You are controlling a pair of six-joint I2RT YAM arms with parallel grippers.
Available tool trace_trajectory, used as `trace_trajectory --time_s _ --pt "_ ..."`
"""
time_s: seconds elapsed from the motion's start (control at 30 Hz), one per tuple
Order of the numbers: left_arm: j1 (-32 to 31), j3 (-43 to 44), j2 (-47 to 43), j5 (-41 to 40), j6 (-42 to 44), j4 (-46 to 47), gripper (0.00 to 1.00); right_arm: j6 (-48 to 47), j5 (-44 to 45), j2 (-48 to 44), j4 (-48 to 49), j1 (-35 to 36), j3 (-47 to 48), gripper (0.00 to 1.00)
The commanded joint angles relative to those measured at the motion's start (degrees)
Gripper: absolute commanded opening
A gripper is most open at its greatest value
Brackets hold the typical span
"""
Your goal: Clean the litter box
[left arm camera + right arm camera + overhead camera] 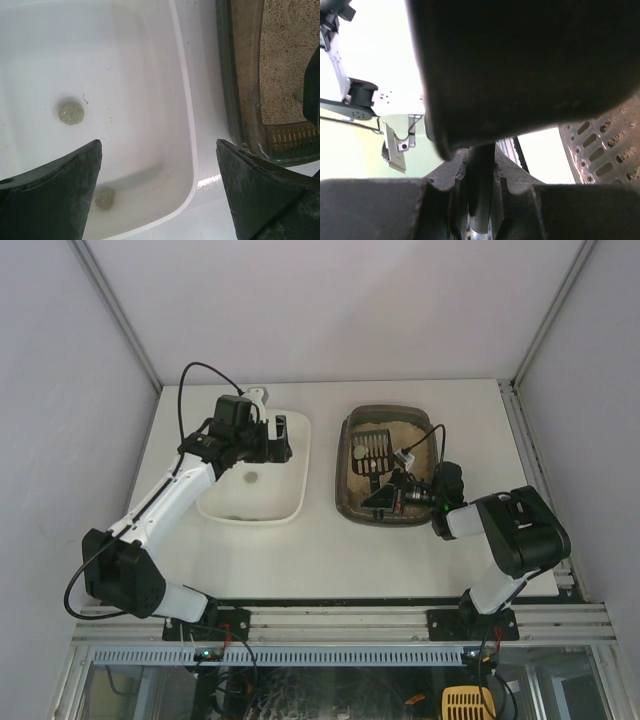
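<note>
The litter box (pixel 345 455) is a dark brown-grey tray with beige litter, right of centre. A black slotted scoop (pixel 370 447) lies in its far-left part, its handle running back toward my right gripper (pixel 390 497). The right gripper is shut on the scoop handle (pixel 481 170), and the litter box's slotted rim shows at the right of the right wrist view. My left gripper (pixel 280 438) is open and empty, hovering over the right rim of the white tray (pixel 300 455). In the left wrist view the left gripper (pixel 159 145) straddles the tray rim (pixel 187 105), with the litter box rim (pixel 245 75) beside it.
The white tray holds two greenish-grey clumps (pixel 71 113) (pixel 105 197); one clump shows from above (pixel 252 477). A narrow strip of white table (pixel 322 470) separates tray and litter box. Enclosure walls stand left, right and behind.
</note>
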Motion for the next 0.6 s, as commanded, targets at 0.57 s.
trace_trajectory --time_s 0.57 --pt "0.5 -1.9 -2.5 -0.3 1.2 2.1 1.00 -35.9 5.8 -18.5 -29.4 1.4 -0.1 0.00"
